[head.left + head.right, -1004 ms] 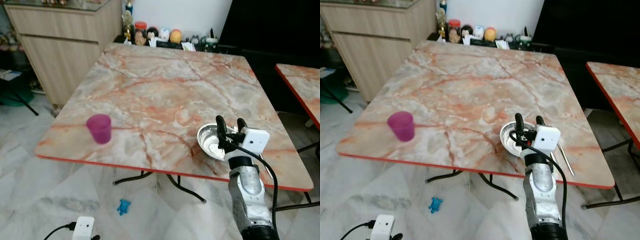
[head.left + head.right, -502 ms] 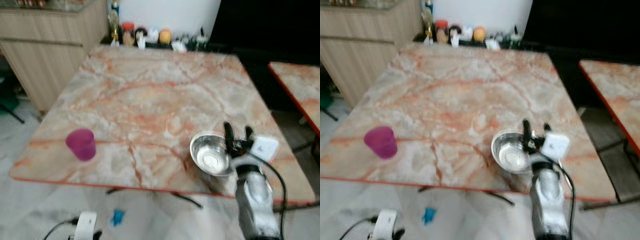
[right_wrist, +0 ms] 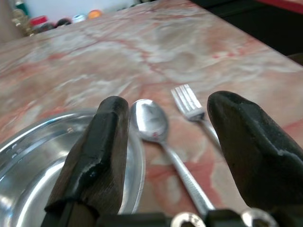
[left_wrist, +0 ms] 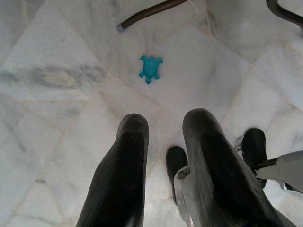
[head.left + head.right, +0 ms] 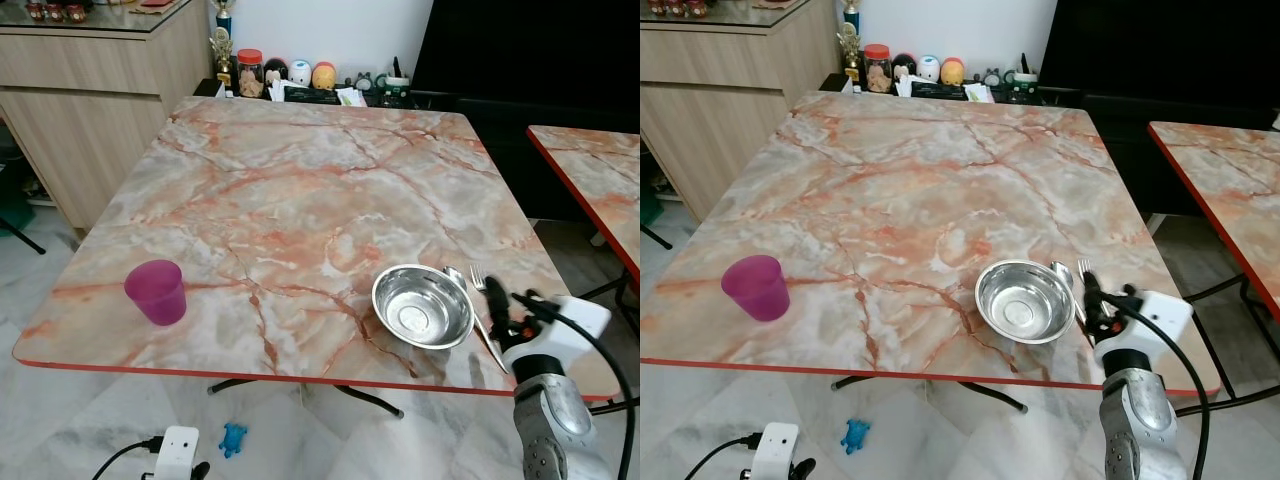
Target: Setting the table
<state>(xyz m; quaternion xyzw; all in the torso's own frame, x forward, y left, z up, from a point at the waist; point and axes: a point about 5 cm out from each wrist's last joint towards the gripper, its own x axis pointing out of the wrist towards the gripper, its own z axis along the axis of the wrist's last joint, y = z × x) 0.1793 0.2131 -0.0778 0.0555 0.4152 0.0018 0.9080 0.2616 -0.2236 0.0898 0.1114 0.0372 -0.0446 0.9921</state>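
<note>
- Through our left eye, a steel bowl [image 5: 422, 306] sits near the front edge of the marble table [image 5: 300, 190]; just beside the bowl on its right lie a spoon [image 5: 468, 301] and a fork [image 5: 484, 300], side by side, and the purple cup [image 5: 156, 292] stands well apart to the bowl's left
- Our right gripper [image 5: 507, 312] hangs just right of the bowl, over the cutlery handles
- Through our right eye, jars and small figures [image 5: 902, 68] line the table's far edge, well beyond the bowl
- From our left wrist, the left gripper [image 4: 163, 156] hangs over the marble floor [image 4: 57, 85], fingers slightly parted around nothing, a blue turtle toy [image 4: 150, 68] lying beyond them
- From our right wrist, the fingers [image 3: 97, 156] are spread wide and empty, spoon and fork between them, the bowl's rim beside one finger
</note>
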